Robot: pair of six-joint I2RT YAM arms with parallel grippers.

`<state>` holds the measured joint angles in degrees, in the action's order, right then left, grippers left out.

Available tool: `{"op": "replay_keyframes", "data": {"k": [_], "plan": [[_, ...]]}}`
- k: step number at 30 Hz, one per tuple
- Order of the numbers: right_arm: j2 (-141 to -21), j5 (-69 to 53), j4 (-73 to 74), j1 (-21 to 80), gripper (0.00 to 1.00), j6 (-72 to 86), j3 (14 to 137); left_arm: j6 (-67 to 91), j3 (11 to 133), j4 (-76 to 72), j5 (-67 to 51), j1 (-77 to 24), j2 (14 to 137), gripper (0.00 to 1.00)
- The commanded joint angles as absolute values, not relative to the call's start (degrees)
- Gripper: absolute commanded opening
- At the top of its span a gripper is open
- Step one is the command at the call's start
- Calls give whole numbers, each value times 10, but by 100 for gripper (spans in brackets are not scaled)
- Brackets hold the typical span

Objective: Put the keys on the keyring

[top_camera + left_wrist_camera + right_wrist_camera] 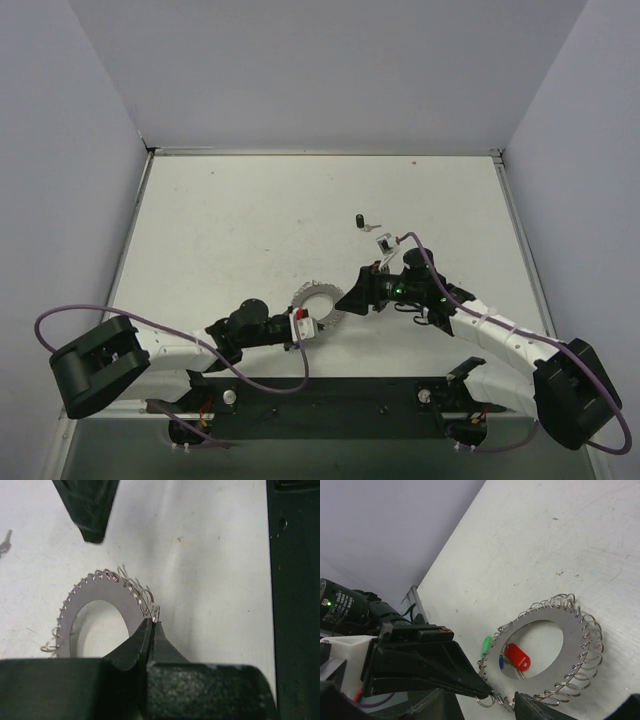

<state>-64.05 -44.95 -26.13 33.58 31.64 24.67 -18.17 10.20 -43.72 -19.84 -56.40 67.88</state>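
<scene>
The keyring (322, 303) is a flat silvery ring rimmed with small wire loops, held up above the white table. My left gripper (308, 323) is shut on one rim loop (156, 615); its jaws meet at that wire. A red key (516, 656) lies in the ring's hole (540, 640), with a blue key (501, 663) and a green key (486, 645) beside it at the rim. A black key (360, 221) lies apart, farther back. My right gripper (348, 299) stands open just right of the ring with nothing in it. One of its fingertips (527, 709) is near the rim.
Grey walls (70, 150) close the table on the left, back and right. A black rail (330, 405) runs along the near edge between the arm bases. Purple cables (60, 315) loop off both arms. A small pale blade sticks out of the black key.
</scene>
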Motion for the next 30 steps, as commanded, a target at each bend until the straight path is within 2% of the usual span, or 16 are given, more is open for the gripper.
{"op": "replay_keyframes", "data": {"k": [1, 14, 20, 30], "plan": [[-606, -413, -207, 328, 58, 272, 249, -178, 120, -497, -173, -571, 726, 0], [-618, -400, -206, 337, 57, 266, 207, -136, 105, -587, -170, -574, 794, 0], [-659, -417, -294, 342, 49, 328, 182, -120, 103, -606, -170, -570, 794, 0], [-687, -425, -400, 344, 49, 377, 166, -68, 90, -651, -185, -549, 782, 0]]}}
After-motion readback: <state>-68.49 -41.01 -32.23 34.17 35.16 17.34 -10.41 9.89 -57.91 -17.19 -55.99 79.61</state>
